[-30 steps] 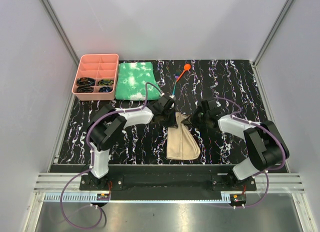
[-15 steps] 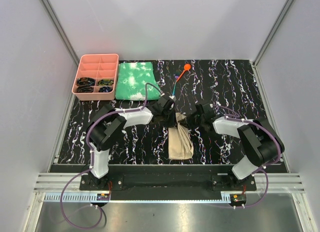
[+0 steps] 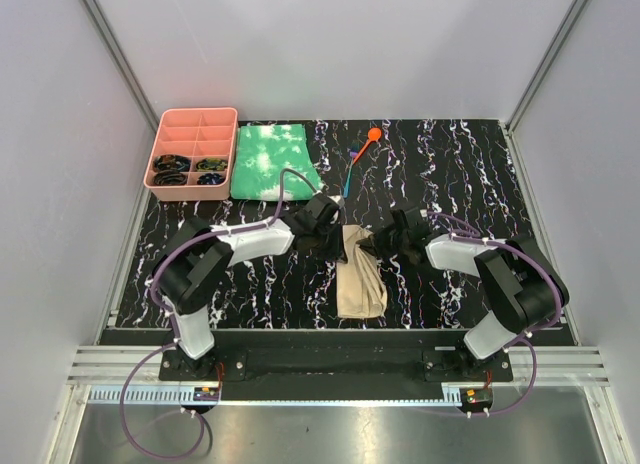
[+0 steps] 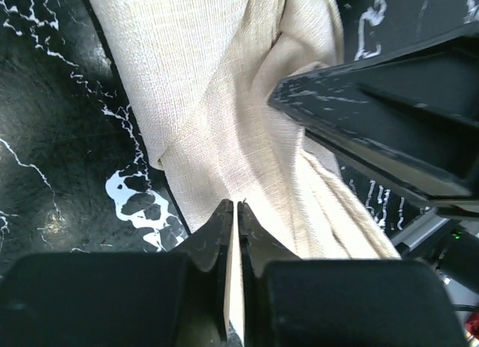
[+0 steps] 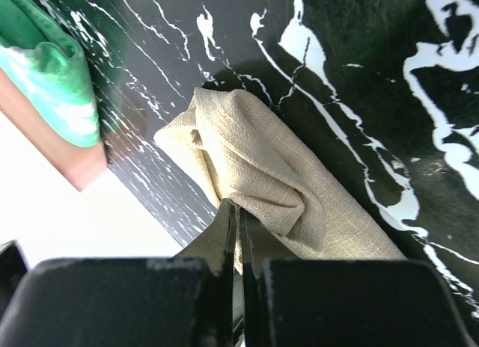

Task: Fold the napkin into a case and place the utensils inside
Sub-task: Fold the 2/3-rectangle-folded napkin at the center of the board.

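Napkin (image 3: 360, 279) lies on the counter (image 3: 460, 184) as a narrow fold, well short of the spoon (image 3: 373, 135); only the right end effector (image 5: 234, 206) pinches its far end. Best to lower that pinch, edges aligned, so the pocket lies flat without twisting.

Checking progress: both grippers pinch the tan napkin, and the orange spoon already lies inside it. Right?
Not quite. The orange spoon lies on the table beyond the napkin, apart from it, as the top external view shows. Only the right gripper pinches the napkin.
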### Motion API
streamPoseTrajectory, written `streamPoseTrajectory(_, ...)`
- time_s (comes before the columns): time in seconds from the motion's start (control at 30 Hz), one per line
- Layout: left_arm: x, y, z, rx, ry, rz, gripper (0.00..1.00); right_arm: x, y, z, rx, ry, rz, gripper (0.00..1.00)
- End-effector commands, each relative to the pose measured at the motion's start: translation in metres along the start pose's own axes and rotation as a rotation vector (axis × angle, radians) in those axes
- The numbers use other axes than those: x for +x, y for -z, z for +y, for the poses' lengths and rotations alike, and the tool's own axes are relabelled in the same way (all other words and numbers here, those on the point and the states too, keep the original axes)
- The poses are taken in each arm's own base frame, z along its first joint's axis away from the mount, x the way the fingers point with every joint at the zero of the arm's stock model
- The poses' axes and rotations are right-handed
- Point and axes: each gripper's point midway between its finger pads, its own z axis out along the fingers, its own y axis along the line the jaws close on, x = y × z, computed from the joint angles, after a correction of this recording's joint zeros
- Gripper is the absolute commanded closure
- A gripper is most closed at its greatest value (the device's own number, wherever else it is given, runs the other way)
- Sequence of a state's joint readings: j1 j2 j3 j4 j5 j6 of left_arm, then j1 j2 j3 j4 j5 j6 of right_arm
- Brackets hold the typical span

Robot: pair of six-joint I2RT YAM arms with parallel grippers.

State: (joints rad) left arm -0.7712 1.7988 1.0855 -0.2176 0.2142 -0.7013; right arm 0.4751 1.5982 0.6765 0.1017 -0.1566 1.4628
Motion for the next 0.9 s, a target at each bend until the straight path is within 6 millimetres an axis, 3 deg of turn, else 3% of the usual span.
streamPoseTrajectory(0.0,0.01,-0.013,0.004,0.016,-0.022,0.024,0.94,0.003,0.004,0.018,-0.064,-0.031,-0.018,1.0)
streamPoseTrajectory(0.2,0.019,-0.023,0.004,0.018,-0.053,0.026,0.96,0.011,0.001,0.025,-0.077,-0.108,-0.031,1.0)
streamPoseTrajectory(0.4,0.017,-0.024,-0.001,0.039,-0.076,0.016,0.98,0.034,-0.01,0.015,-0.052,-0.172,-0.012,1.0)
streamPoseTrajectory(0.53,0.011,-0.015,0.007,-0.009,-0.079,-0.024,0.97,0.042,-0.02,-0.005,-0.028,-0.208,0.006,1.0)
streamPoseTrajectory(0.7,0.007,0.003,0.014,-0.06,-0.115,-0.049,0.96,0.047,-0.016,0.009,-0.082,-0.164,0.04,1.0)
streamPoseTrajectory(0.87,0.005,0.024,0.02,-0.086,-0.098,-0.051,0.91,0.045,-0.011,0.014,-0.097,0.0,0.021,1.0)
